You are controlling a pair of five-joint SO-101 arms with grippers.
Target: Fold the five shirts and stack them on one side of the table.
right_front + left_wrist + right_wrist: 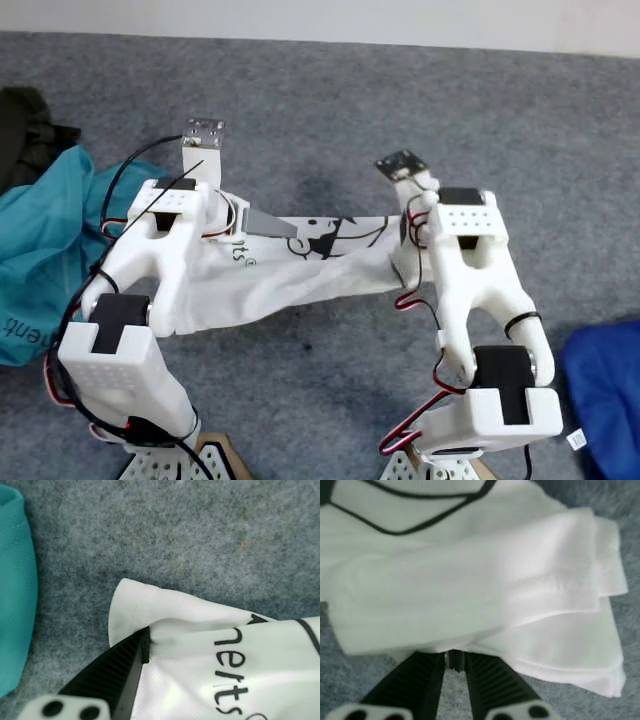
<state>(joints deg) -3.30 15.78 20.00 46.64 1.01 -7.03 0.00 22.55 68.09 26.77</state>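
Observation:
A white shirt (290, 275) with black print lies between my two arms on the grey carpeted table. My left gripper (232, 222) is open at its left end; in the left wrist view a black finger lies against a fold of the white shirt (200, 645), with a corner flap sticking out beyond it. My right gripper (408, 238) holds the other end; in the right wrist view that gripper (454, 660) is pinched on the bunched layered edge of the white shirt (470, 570).
A teal shirt (40, 240) lies crumpled at the left edge, also beside the white shirt's corner (15, 580). A blue shirt (605, 390) lies at the lower right. A dark garment (25, 125) sits at the far left. Grey carpet (330, 110) stretches behind the arms.

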